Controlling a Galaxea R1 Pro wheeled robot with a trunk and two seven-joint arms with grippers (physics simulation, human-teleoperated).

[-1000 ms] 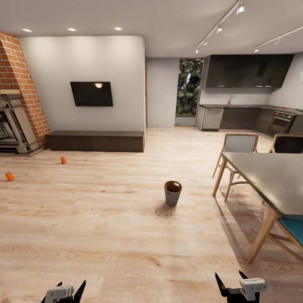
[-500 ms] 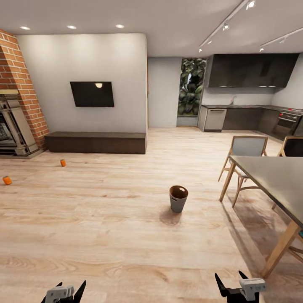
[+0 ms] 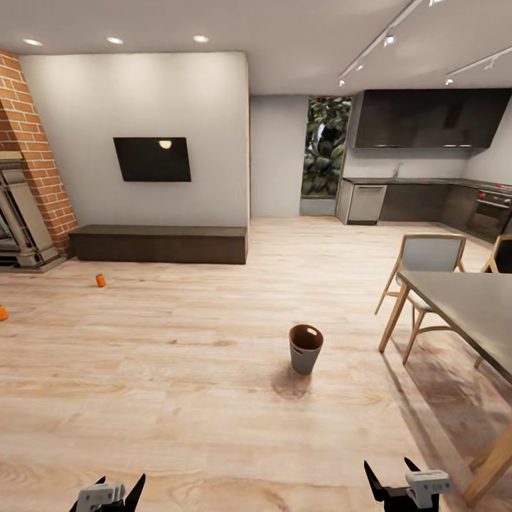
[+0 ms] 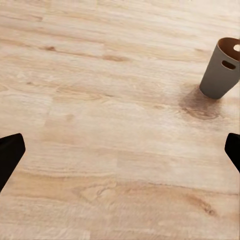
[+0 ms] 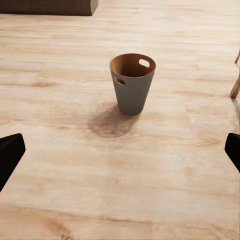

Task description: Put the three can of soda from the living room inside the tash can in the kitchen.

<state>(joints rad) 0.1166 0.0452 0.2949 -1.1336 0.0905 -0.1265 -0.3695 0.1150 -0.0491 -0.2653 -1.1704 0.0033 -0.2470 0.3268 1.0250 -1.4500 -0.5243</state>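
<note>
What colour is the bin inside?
Brown inside the bin, grey outside; clearest in the right wrist view.

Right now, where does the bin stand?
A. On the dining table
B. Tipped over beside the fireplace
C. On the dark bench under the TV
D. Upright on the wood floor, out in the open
D: the bin stands upright on bare floor, left of the table and well apart from the bench.

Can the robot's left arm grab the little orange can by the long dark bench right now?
Probably not. The small orange soda can stands far off across the wood plank floor, while the left gripper hangs close to the robot, jaws open. Nothing blocks the way; the robot would need to drive closer first.
</note>
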